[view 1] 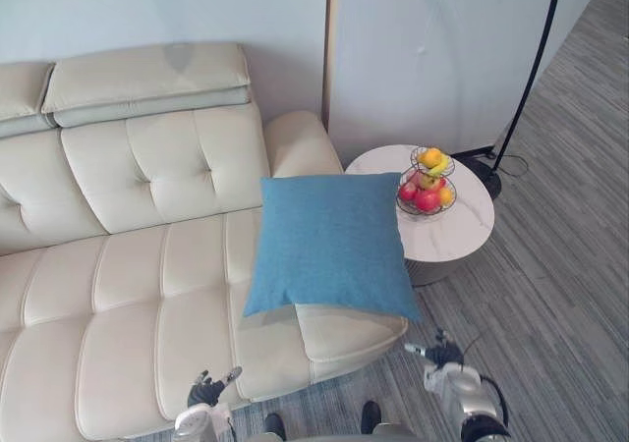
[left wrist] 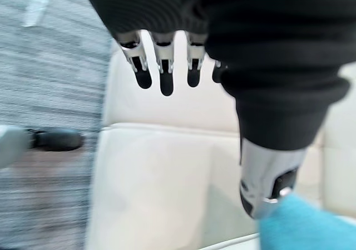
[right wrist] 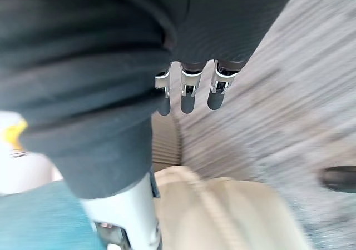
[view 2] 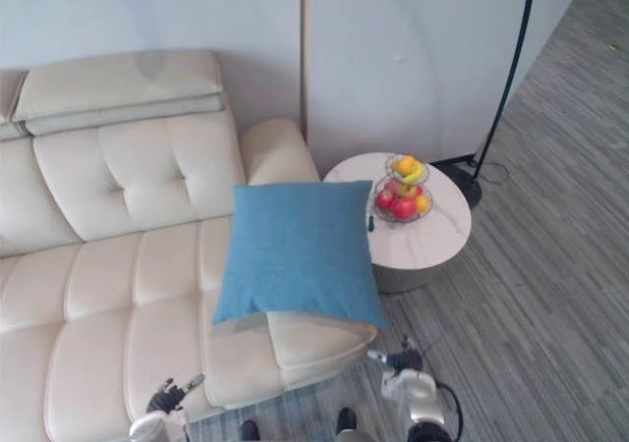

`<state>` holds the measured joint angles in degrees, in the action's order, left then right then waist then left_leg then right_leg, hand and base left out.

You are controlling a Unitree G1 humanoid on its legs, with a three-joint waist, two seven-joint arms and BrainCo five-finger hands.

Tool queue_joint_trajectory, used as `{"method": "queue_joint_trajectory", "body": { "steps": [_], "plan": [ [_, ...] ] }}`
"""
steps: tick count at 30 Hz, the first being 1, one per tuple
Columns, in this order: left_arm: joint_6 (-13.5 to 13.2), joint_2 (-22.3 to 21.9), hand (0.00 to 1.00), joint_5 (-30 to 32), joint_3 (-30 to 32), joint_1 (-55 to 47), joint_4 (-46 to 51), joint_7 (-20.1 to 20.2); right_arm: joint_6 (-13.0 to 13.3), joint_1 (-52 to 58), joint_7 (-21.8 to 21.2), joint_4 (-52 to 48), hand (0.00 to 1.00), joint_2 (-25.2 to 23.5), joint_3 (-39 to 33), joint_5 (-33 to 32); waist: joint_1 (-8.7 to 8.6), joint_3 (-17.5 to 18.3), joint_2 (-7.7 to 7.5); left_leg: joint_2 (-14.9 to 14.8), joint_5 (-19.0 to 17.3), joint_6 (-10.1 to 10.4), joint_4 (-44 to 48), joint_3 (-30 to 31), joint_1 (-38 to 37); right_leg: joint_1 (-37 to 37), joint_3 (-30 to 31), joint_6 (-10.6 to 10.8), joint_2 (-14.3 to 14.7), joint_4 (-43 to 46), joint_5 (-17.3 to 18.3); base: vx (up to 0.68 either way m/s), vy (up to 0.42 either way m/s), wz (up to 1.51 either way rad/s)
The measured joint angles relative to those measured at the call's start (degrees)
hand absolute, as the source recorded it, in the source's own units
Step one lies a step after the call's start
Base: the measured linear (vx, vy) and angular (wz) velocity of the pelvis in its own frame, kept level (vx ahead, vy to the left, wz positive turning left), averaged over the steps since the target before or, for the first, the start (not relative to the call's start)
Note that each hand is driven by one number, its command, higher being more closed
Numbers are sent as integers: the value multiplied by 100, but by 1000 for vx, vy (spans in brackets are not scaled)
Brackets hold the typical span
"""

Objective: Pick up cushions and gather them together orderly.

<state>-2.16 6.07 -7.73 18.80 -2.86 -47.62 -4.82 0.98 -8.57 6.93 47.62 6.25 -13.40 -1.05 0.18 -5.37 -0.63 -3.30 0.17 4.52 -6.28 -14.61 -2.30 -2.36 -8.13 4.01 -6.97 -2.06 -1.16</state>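
- Looking down, I am seeing one blue cushion point(view 1: 329, 244): square, plain woven cloth, no pattern, with soft corners and a slightly sagging lower edge.
- It is lying flat-faced on the right end of the cream tufted sofa point(view 1: 128, 295), across the armrest, with its left part over the end of the seat.
- Its lower right corner is reaching out to the armrest's outer edge, on the side of the round white side table point(view 1: 462, 231).
- I am holding my left hand point(view 1: 208, 390) low in front of the sofa's front edge, apart from the cushion, which is sitting at about 1 o'clock from it.
- In the left wrist view its fingers point(left wrist: 165, 78) are hanging straight and spread, the thumb point(left wrist: 267, 183) standing apart, gripping nothing; a blue corner of the cushion point(left wrist: 300, 228) is showing just past the thumb.
- I am holding my right hand point(view 1: 439, 351) over the grey striped floor point(view 1: 560, 295) off the sofa's corner; the cushion is lying at about 11 o'clock from it, near but not touching.
- Its fingers point(right wrist: 188, 97) are also hanging straight and loose, holding nothing.
- On the table a wire fruit basket point(view 1: 427, 189) is standing at about 2 o'clock from the cushion, and a black floor lamp point(view 1: 531, 69) is rising behind it.
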Motion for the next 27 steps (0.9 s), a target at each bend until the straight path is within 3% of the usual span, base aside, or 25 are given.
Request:
{"method": "queue_joint_trajectory", "body": {
  "steps": [7,13,18,24,25,26,27],
  "plan": [
    [0,126,0,-166,46,477,485,-61,9,-636,84,-203,0,7,9,-359,30,-149,178,2,19,-23,38,110,235,-105,-80,-42,19,-182,-143,79,-17,5],
    [-2,186,0,-266,-91,1118,561,-175,9,-954,214,-202,0,27,238,-411,21,-426,201,1,19,-24,40,115,324,-208,-86,-67,14,-160,-204,-3,-12,0],
    [-4,223,0,-265,-460,1820,638,-252,35,-1384,315,-197,0,57,360,-469,12,-1069,160,0,17,-35,254,114,467,-295,-78,-93,-13,-100,-301,-93,-18,0],
    [-6,218,0,-264,-717,2465,641,-270,50,-2055,389,-168,0,69,577,-521,-17,-1594,97,-77,17,-35,474,50,749,-588,85,-104,21,6,-360,-106,-38,-10],
    [-6,210,0,-265,-780,2597,640,-268,53,-2160,424,-168,100,65,656,-524,-24,-1667,90,-106,17,-35,513,23,795,-635,116,-133,49,6,-408,-121,-46,-18],
    [-9,214,100,-266,-894,2793,640,-271,59,-2278,438,-170,100,57,730,-525,-30,-1709,51,-118,26,-40,551,-4,899,-748,155,-138,60,7,-433,-137,-55,-17],
    [-9,213,100,-266,-933,2898,640,-275,62,-2342,442,-170,100,52,756,-529,-32,-1735,33,-118,41,-39,551,-16,937,-792,184,-133,62,6,-437,-112,-47,-17]
  ]
}}
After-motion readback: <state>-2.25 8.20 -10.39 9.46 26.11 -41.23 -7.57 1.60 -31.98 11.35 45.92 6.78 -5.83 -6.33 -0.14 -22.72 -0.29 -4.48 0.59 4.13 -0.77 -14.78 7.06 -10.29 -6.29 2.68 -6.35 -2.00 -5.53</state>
